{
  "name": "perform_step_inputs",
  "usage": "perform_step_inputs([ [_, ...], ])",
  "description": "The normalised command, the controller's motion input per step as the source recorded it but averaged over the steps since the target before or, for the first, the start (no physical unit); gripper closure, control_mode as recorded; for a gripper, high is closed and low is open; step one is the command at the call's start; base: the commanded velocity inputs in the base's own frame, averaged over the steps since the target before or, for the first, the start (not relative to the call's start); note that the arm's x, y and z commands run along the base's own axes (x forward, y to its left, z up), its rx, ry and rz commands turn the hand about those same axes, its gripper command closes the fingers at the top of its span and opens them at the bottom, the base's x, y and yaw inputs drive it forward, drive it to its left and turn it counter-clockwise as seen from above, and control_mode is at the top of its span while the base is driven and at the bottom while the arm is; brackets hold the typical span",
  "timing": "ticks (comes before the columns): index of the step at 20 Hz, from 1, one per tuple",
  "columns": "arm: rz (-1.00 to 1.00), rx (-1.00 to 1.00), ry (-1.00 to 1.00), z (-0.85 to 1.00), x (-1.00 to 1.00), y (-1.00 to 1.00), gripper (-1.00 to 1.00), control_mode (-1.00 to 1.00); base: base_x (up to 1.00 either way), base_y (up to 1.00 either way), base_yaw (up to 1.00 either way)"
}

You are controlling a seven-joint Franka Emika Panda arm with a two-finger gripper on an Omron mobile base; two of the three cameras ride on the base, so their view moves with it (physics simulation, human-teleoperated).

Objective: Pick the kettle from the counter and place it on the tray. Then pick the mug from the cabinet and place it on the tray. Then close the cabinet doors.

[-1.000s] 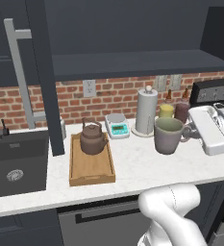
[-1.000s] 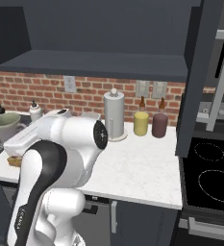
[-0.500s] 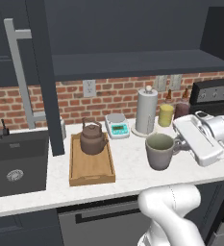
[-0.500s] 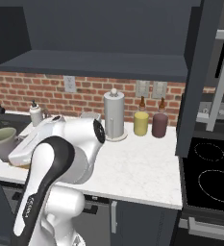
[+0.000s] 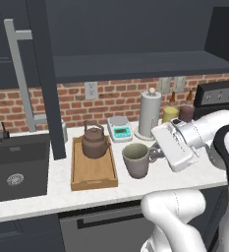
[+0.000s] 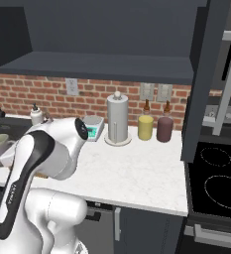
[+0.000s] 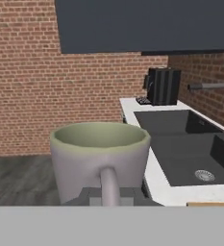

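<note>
Judging by the layout, the first stage is done: the kettle [image 5: 96, 142] is seated on the tray [image 5: 93, 176], spout away from the sink. The mug [image 5: 137, 160] is held upright, mouth up, by its handle, which is pinched in the closed gripper [image 5: 158, 153] just right of the tray (apparently clear of the counter [image 5: 194, 173]). Setting it down remains, and the cabinet doors [image 5: 42, 78] are yet to be closed.

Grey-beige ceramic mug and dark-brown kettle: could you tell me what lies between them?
In the left base view, only the light-wood tray's raised right rim separates mug from kettle.
</note>
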Motion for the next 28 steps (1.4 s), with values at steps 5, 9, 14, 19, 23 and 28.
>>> perform_step_inputs([
  [5, 0.0, 0.0, 0.0, -0.35, 0.46, 0.21, 1.0, -1.0, 0.0, 0.0, 0.0],
  [9, 0.0, 0.0, 0.0, -0.4, 0.57, 0.0, 1.0, -1.0, 0.0, 0.0, 0.0],
  [14, 0.0, 0.0, 0.0, -0.42, 0.58, 0.0, 1.0, -1.0, 0.0, 0.0, 0.0],
  [19, 0.0, 0.0, 0.0, -0.38, 0.47, 0.02, 1.0, -1.0, 0.0, 0.0, 0.0],
  [23, 0.0, 0.0, 0.0, -0.37, 0.39, 0.06, 1.0, -1.0, 0.0, 0.0, 0.0],
  [28, 0.0, 0.0, 0.0, -0.31, 0.32, 0.06, 1.0, -1.0, 0.0, 0.0, 0.0],
])
